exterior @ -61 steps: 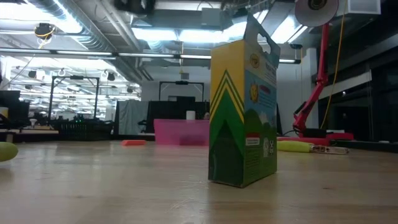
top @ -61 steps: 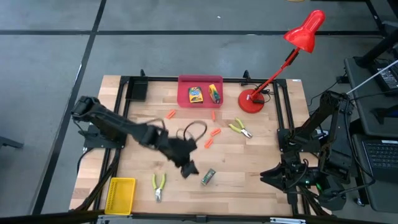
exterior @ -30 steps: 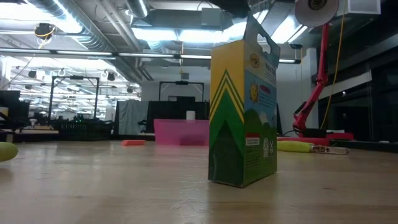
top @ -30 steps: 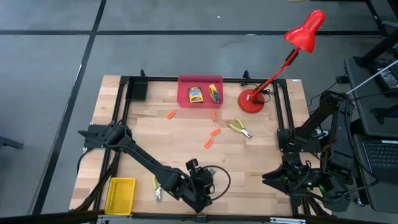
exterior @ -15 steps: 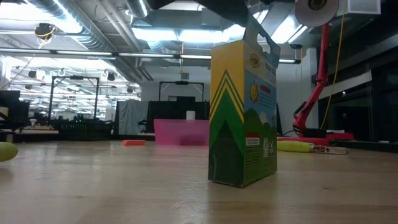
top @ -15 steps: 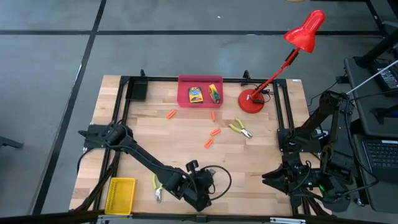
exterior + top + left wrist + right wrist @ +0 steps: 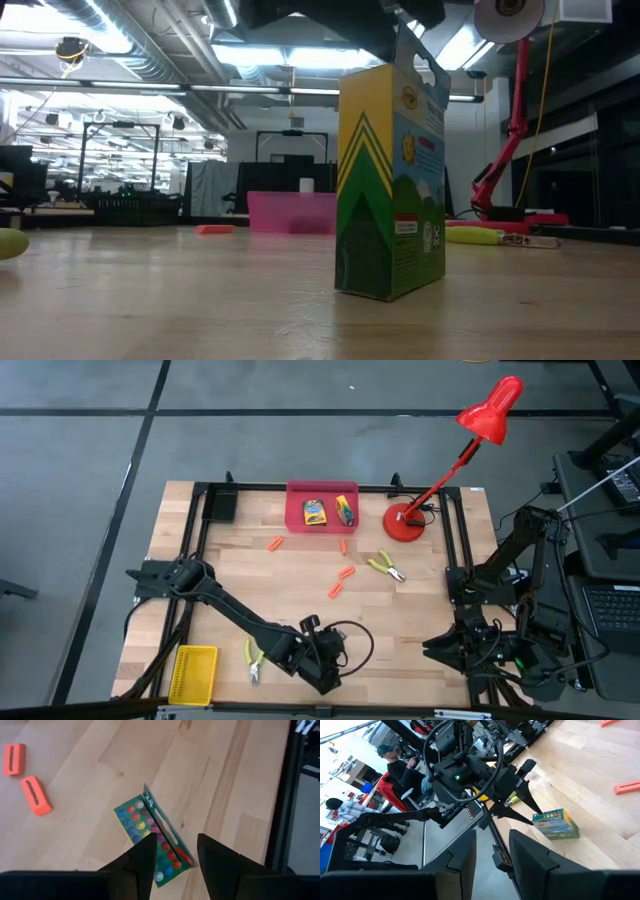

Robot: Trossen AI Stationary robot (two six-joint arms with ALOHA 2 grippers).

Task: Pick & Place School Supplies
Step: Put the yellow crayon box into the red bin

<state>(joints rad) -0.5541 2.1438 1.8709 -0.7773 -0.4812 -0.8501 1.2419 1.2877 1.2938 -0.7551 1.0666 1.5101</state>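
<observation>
Near the front edge of the worktop (image 7: 420,600), around its middle, you have the left end effector (image 7: 172,852) hanging directly above a standing crayon box (image 7: 152,835). Its two dark fingers (image 7: 142,860) are spread apart, one on each side of the box's thin upper edge, and they do not appear to touch it. From overhead you cannot see this box, because the arm's wrist covers it. At table height the crayon box stands upright on its narrow base, its yellow-and-green face turned toward you, and the dark shape of the arm is cut off above its hanging tab.

Your right end effector (image 7: 492,847) waits just inside the right edge of the worktop, toward the front, fingers parted with nothing between them.

Two more crayon boxes (image 7: 315,512) lie in the pink tray (image 7: 296,520) at the middle of the back edge. Four orange sticks (image 7: 335,591) are scattered between the tray and the worktop's centre. Green-handled pliers (image 7: 385,568) lie right of centre, another pair (image 7: 255,658) and a yellow basket (image 7: 195,672) lie toward the front left corner, and a red lamp (image 7: 405,520) stands at the back right.
</observation>
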